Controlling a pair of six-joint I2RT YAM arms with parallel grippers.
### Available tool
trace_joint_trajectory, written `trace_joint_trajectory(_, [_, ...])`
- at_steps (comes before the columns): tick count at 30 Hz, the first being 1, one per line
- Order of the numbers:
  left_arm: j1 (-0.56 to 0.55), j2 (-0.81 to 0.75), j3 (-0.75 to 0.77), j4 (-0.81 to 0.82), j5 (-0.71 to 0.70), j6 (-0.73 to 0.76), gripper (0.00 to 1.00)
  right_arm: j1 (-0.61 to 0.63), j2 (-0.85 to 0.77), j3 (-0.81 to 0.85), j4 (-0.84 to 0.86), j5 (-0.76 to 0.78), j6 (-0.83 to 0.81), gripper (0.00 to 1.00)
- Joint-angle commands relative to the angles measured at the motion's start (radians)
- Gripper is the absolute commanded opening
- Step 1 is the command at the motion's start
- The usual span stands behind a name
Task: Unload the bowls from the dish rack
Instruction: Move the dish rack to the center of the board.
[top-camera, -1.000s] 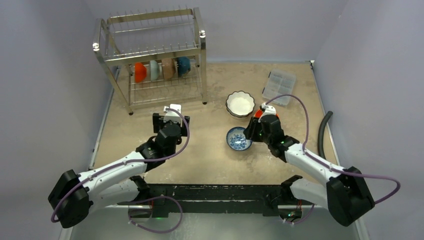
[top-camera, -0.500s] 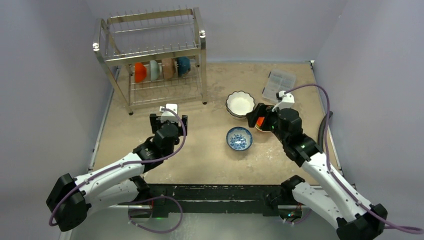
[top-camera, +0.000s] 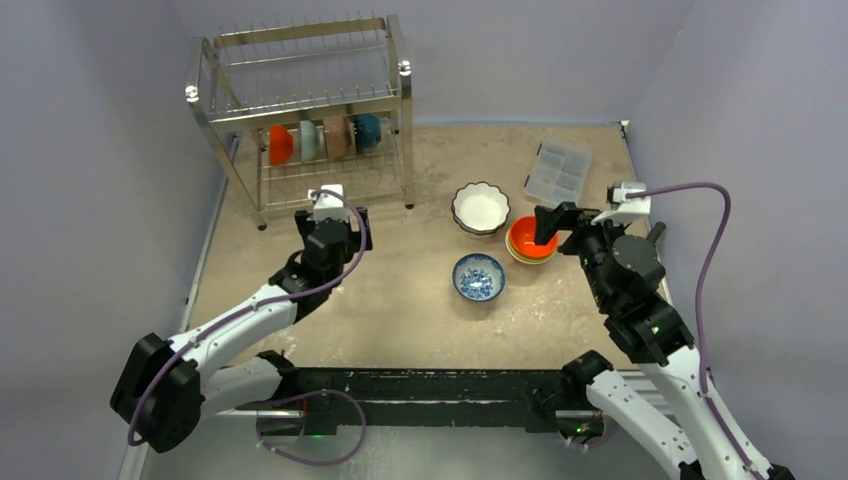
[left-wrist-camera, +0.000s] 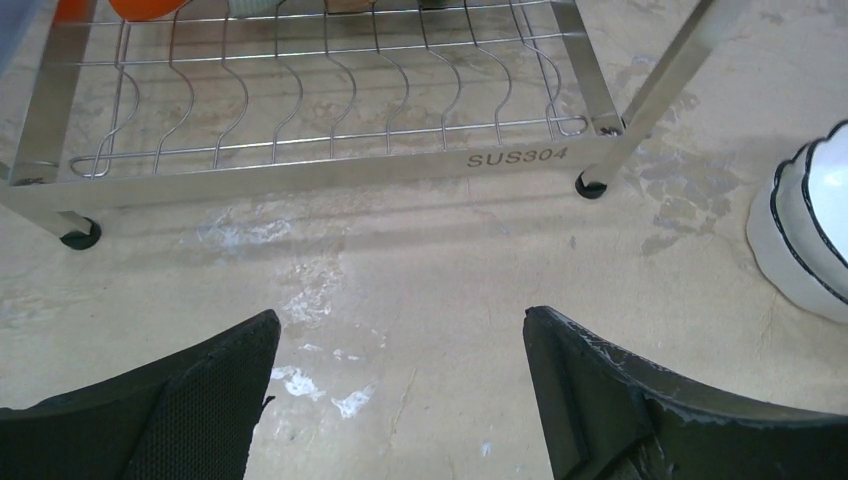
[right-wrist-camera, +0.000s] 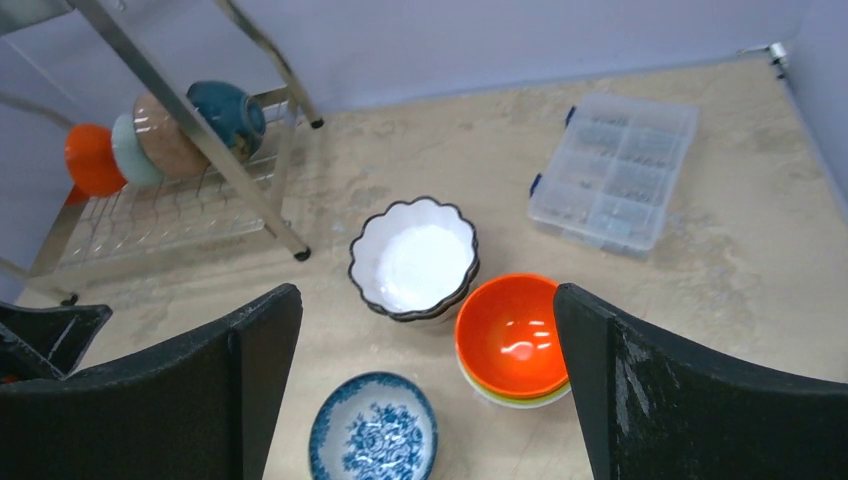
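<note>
Right gripper (right-wrist-camera: 425, 295) let go, jaws wide, backed off; orange bowl (right-wrist-camera: 510, 335) sits nested, seemingly on a yellow-green bowl (top-camera: 514, 251). Left gripper (left-wrist-camera: 400, 315), jaws apart, nears rack (top-camera: 300, 110): four bowls (top-camera: 323, 140) left.

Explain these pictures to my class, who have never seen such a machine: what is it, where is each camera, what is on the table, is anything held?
Two robot arms are bolted at the near edge of the table, each ending in a two-finger gripper. The wide picture comes from a fixed camera above and behind them; the other two from wrist cameras, their black fingers showing. The dish rack holds four bowls on edge. On the table sit stacked white scalloped bowls, an orange bowl nested on another, a blue-patterned bowl and a clear box. Left gripper and right gripper are open, empty.
</note>
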Motion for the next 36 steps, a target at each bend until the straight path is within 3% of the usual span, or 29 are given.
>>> trace_joint_trajectory(1, [0.101,0.066,0.077,0.103,0.163,-0.07,0.91,0.001,-0.041,-0.027,0.076,0.102,-0.113,0.99])
trace_joint_trajectory(10, [0.227,0.285,0.197,0.227,0.256,-0.091,0.9,0.003,-0.168,-0.177,0.228,0.106,-0.159,0.99])
trace_joint_trajectory(24, [0.259,0.584,0.303,0.508,0.191,0.01,0.89,0.002,-0.207,-0.256,0.312,0.068,-0.181,0.99])
trace_joint_trajectory(36, [0.258,0.817,0.48,0.618,0.085,0.118,0.87,0.003,-0.257,-0.314,0.367,0.068,-0.224,0.99])
